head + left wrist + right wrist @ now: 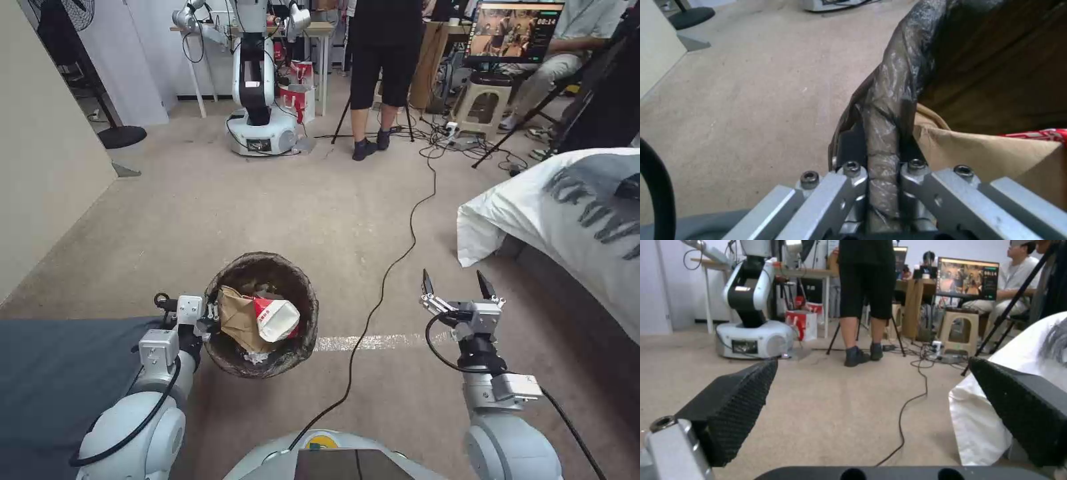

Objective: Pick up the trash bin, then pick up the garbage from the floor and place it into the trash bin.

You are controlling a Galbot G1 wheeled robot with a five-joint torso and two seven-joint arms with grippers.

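Note:
My left gripper is shut on the left rim of the trash bin, which hangs above the floor in the head view. The bin's dark bag folds over its rim, and the left wrist view shows that rim pinched between my fingers. Garbage lies inside: a brown paper bag, a red-white paper cup and a bit of white tissue. To the right, my right gripper is held out over bare floor, open, with nothing between its black ribbed pads.
A black cable runs across the beige floor between the arms. A bed with white bedding stands at the right. A grey mat lies at the left. Another robot, a standing person and a tripod are at the back.

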